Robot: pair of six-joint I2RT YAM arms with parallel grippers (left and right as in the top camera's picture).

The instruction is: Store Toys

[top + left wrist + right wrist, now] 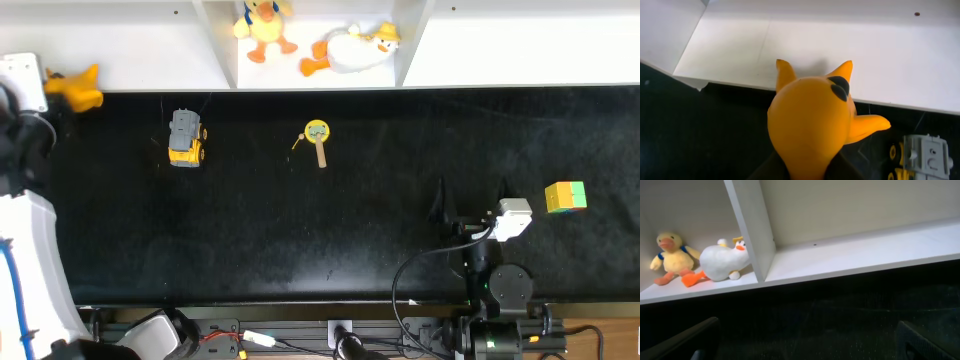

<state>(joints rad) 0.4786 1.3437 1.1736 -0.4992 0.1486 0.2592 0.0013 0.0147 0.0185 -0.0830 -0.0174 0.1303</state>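
Note:
My left gripper (48,92) is shut on an orange rubber toy (78,88) with small ears and a pointed beak, at the front edge of the white shelf's left compartment (120,45). In the left wrist view the orange toy (812,120) sticks out over the shelf lip (790,87). A grey and yellow toy truck (186,137) and a yellow paddle toy with a wooden handle (317,140) lie on the black mat. A multicoloured cube (565,196) sits at the right. My right gripper (468,203) stands open and well above the mat, holding nothing.
The middle shelf compartment holds a yellow plush duck (263,25) and a white plush goose (355,48); the duck (671,250) and goose (722,260) also appear in the right wrist view, left of a white divider (752,230). The right compartment (865,250) is bare.

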